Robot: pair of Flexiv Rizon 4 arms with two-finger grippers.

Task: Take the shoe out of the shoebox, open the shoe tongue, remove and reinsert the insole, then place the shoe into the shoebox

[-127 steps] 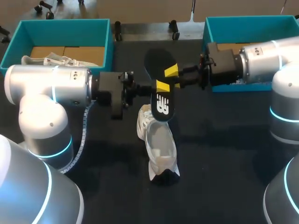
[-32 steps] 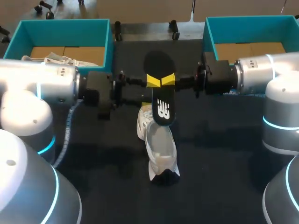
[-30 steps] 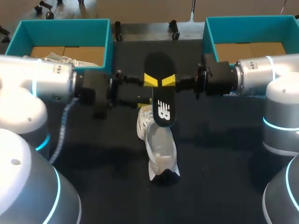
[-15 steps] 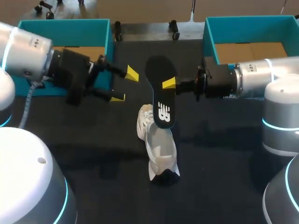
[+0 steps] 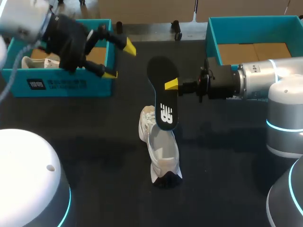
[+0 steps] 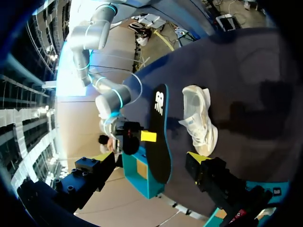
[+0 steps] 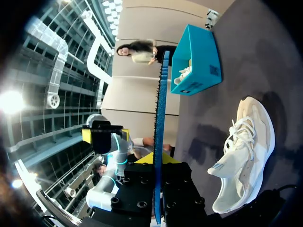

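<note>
The right hand (image 5: 169, 86) clamps a dark insole (image 5: 162, 94) face up, its near end over the white shoe (image 5: 160, 146) on the counter (image 5: 227, 156), seemingly for reinserting, while the left hand (image 5: 119, 60) hangs open, grasping nothing, by the far-left box (image 5: 66, 85).

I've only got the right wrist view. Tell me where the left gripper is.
Observer: The left gripper is open, by the left box's right wall, clear of the insole.
Operator: Describe the insole's face; I see only its edge.
Observer: Its black, logo-printed face points upward.
Operator: Check the box behind my arm.
Observer: The right box shows a cardboard floor, with no shoe on the part in view.
</note>
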